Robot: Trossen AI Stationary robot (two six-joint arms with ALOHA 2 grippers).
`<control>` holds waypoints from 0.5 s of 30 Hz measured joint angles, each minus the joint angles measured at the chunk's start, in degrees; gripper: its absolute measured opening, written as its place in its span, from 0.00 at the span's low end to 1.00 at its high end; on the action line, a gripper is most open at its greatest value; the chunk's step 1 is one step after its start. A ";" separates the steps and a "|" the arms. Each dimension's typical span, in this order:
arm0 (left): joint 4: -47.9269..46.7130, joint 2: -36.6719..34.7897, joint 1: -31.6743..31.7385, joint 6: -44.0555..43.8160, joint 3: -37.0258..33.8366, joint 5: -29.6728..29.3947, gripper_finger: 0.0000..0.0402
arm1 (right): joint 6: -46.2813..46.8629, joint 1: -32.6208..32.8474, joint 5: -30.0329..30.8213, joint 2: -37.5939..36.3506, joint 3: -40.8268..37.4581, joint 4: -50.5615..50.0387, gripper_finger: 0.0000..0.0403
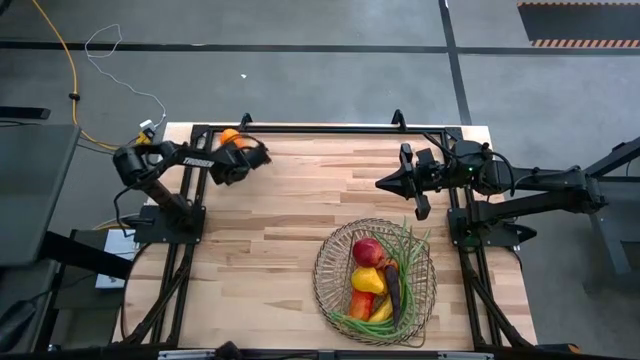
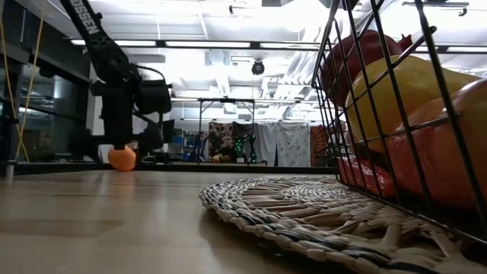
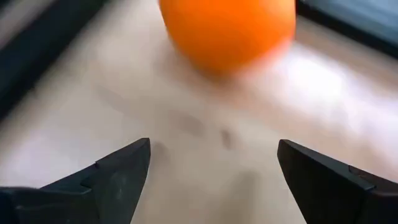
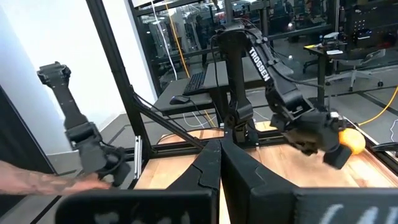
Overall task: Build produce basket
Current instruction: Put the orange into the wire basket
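Wooden table [image 1: 270, 230] with the basket [image 1: 327, 285] filled at lower right and one orange [image 1: 230, 137] loose at upper left.

The basket sits on a woven mat [image 2: 304, 209], holding a dark red apple [image 1: 367, 251], yellow pear [image 1: 367, 280] and green onions [image 1: 412, 245]. The left gripper [image 1: 250, 150] hangs low beside the orange, fingers spread wide, not touching it. The right gripper [image 1: 383, 183] waits at upper right with its fingers pressed together, holding nothing.
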 joint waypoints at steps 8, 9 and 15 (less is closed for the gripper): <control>-3.87 -3.81 -12.34 -1.58 3.17 1.80 0.85 | 0.02 0.00 0.02 0.00 0.00 0.00 0.00; -5.83 -4.55 -13.22 0.51 4.66 1.01 0.85 | 0.02 0.00 0.02 0.00 0.00 0.00 0.00; -16.79 -6.97 -10.79 17.24 15.09 -1.70 0.85 | 0.02 0.00 0.04 0.00 0.00 0.00 0.00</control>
